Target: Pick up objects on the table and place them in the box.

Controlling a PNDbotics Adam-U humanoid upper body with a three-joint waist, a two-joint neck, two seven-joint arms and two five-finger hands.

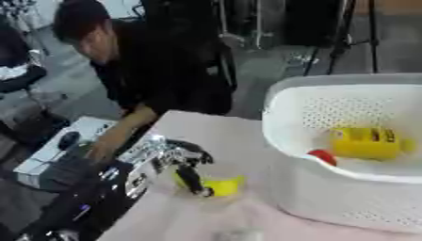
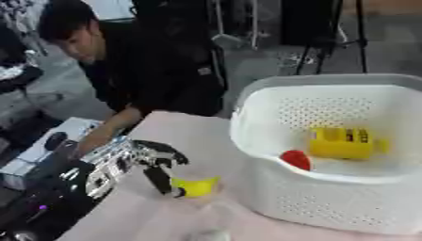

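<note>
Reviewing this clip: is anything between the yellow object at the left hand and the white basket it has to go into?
Nothing lies on the table between the yellow object and the white basket. Only the basket's near wall stands in the way, so the left hand, fingers open at the object, would have to lift it over the rim.

Lab: tripod legs (image 1: 329,42), operator's keyboard (image 1: 62,141)

The white basket (image 1: 284,155) runs off the right edge in both views, so its right wall is not seen. The red thing (image 2: 296,159) inside is partly hidden behind the near rim. On the table (image 1: 223,136), the left hand (image 1: 169,157) covers part of the yellow banana; how its fingers (image 1: 191,179) meet it is unclear. A pale blurred shape (image 2: 206,234) is cut by the bottom edge.
</note>
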